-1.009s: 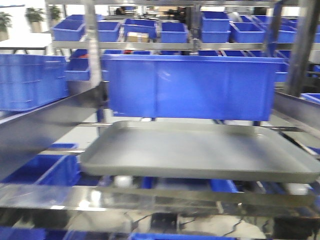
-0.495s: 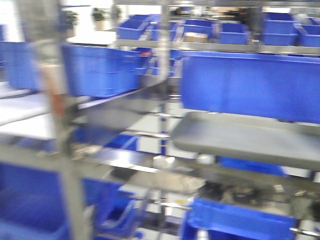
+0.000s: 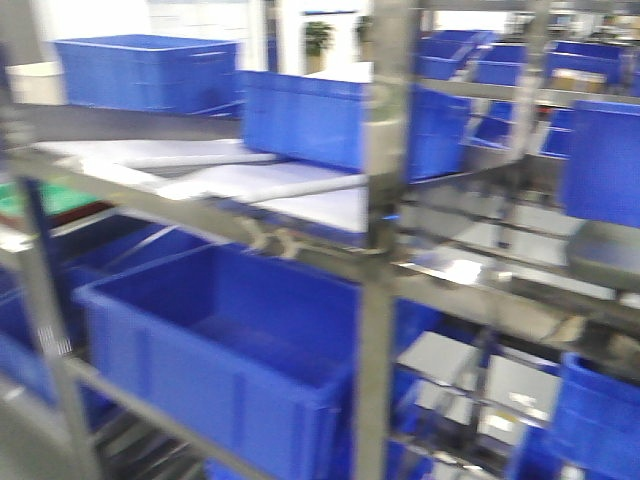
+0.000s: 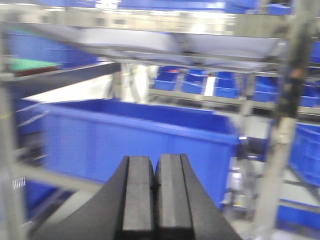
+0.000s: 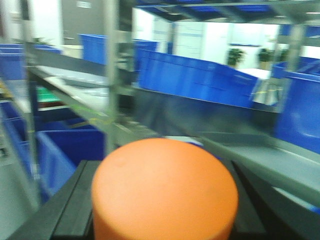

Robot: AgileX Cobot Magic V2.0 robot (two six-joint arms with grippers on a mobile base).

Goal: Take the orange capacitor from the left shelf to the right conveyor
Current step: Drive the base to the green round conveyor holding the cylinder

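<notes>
Orange capacitor [image 5: 165, 192], a bright cylinder with a rounded top edge, clamped between the black fingers [image 5: 67, 212] of the right gripper [image 5: 165, 215], filling the right wrist view. Behind it, blurred silver metal shelf [image 3: 375, 250] loaded with large blue plastic bins [image 3: 215, 345]; shallow grey tray [image 3: 608, 255] at the front view's right edge. Left gripper [image 4: 155, 197] empty, black pads pressed together, facing one such bin.

The orange capacitor [image 5: 165, 192] runs off the bottom edge. The grey tray [image 3: 610, 255] is blurred and cut off at the right.
</notes>
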